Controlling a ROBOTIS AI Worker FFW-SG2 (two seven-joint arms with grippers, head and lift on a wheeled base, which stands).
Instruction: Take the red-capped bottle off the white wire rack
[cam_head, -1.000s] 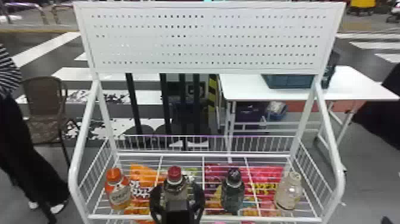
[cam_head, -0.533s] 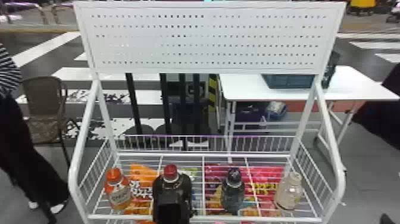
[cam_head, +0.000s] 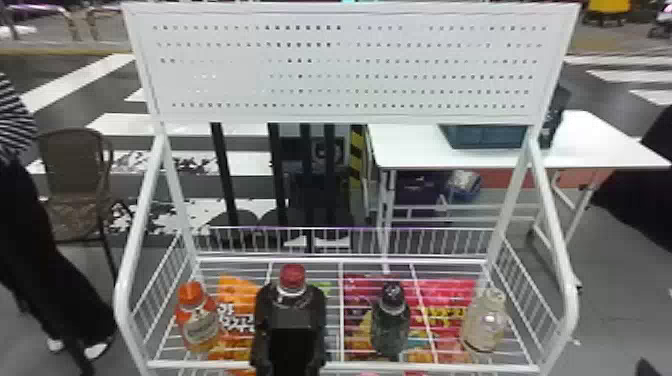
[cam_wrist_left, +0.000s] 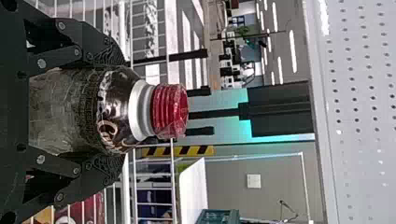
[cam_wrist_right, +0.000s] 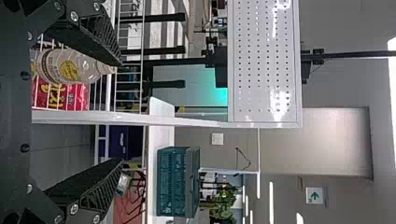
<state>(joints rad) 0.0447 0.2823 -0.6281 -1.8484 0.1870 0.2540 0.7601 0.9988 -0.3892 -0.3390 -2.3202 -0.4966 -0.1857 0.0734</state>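
In the head view, the left gripper (cam_head: 291, 300) holds the red-capped bottle (cam_head: 292, 278) at the white wire rack (cam_head: 200, 365); a white table (cam_head: 595, 145) stands behind. The right gripper (cam_head: 647, 368) is at the lower right corner.

Left wrist view: the jaws clamp the bottle's sides.

Right wrist view: wide-open, empty jaws.

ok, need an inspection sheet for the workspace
Surface: white wire rack with a perforated board above.
Job's things: red-capped bottle, upright, in the left gripper.
Clutter: orange bottle, dark-capped bottle and pale bottle on the rack; bright bags beneath its wires.
Grippers: left gripper shut on the red-capped bottle; right gripper open.
Cables: nothing seen on the rack.
Surroundings: white table with teal crate beyond the rack; brown chair left.
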